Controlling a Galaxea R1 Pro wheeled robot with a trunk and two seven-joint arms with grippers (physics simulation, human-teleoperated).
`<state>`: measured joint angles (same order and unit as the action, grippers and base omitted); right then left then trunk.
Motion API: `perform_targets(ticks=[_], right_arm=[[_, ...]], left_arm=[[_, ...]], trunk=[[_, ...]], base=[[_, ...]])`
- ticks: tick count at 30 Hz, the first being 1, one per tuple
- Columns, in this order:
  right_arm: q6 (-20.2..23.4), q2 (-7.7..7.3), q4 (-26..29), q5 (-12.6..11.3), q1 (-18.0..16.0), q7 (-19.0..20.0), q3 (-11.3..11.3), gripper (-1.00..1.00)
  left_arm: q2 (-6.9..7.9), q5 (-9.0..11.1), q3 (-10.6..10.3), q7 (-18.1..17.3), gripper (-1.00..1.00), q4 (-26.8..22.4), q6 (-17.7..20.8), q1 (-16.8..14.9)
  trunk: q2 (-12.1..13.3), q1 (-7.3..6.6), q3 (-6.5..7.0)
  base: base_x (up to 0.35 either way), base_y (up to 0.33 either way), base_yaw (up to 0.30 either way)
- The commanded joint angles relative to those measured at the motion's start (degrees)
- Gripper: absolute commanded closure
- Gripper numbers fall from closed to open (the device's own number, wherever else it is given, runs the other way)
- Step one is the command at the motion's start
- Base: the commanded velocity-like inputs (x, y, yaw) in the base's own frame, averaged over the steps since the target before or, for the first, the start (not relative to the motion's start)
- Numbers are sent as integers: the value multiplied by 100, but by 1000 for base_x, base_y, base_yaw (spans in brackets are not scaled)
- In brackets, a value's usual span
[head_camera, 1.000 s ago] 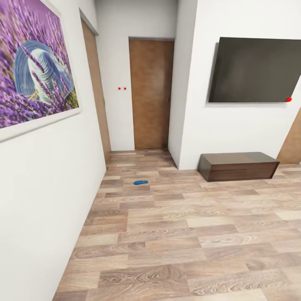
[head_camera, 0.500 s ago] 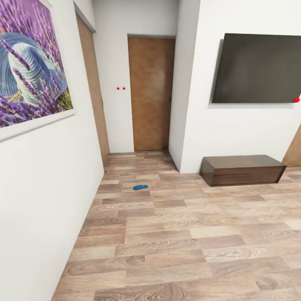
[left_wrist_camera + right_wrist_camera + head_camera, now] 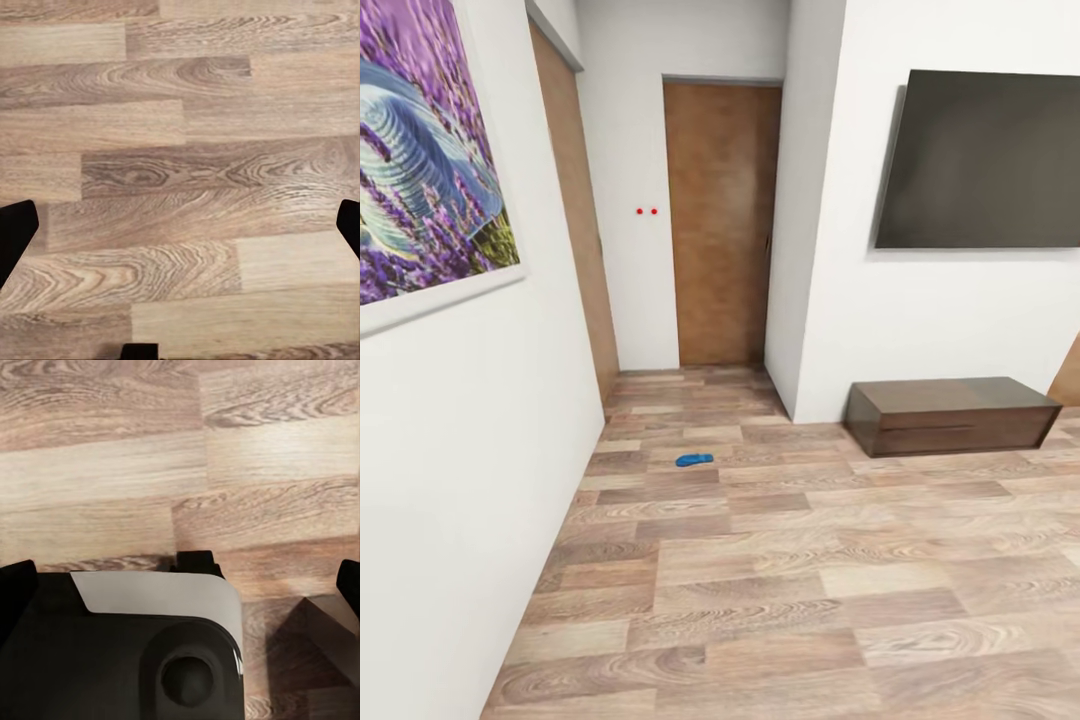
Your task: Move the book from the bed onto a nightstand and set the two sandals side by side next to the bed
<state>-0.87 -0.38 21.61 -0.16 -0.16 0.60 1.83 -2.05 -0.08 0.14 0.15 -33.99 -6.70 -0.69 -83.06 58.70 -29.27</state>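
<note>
Since a second ago the camera has rolled forward along the hallway, so the whole head view has shifted: the lavender picture [image 3: 430, 160] on the left wall sits larger and further left, and the dark screen [image 3: 985, 160] on the right wall has slid toward the right edge; the things themselves have not moved.

One blue sandal [image 3: 694, 460] lies flat on the wood-plank floor [image 3: 780, 590], far ahead and left of centre, near the left wall and well short of the closed wooden door [image 3: 722, 220] at the far end; a low dark brown cabinet [image 3: 950, 415] stands against the right wall beneath the screen, well apart from the sandal; two small red dots [image 3: 647, 211] mark the white wall just left of the door.

From the left wrist, the left claw [image 3: 180, 225] hangs over bare planks with its dark fingertips [image 3: 15, 232] at opposite edges of the view, spread wide and holding nothing; from the right wrist, the right claw [image 3: 180, 581] is likewise spread wide and empty, above a black and white part of the robot's body [image 3: 127, 652] and the floor.
</note>
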Motion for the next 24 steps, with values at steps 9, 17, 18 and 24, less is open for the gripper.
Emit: perform_targets(ticks=[9,17,18,24], right_arm=[[-34,2,-9,-1,0,6,19,-100],[-35,2,-20,0,-1,6,19,-100],[-35,2,-21,1,0,5,19,-100],[-36,2,-31,5,-1,4,19,-100]], left_arm=[[-5,8,4,3,-100,7,-33,-3],[1,8,4,3,-100,7,-46,-3],[1,8,4,3,-100,7,-47,-3],[3,14,11,3,-100,7,-50,-4]], trunk=[[-2,3,-5],[-2,3,-5],[-2,3,-5],[-2,3,-5]], base=[[313,-1,0],[281,-117,0],[267,-161,0],[282,-129,0]])
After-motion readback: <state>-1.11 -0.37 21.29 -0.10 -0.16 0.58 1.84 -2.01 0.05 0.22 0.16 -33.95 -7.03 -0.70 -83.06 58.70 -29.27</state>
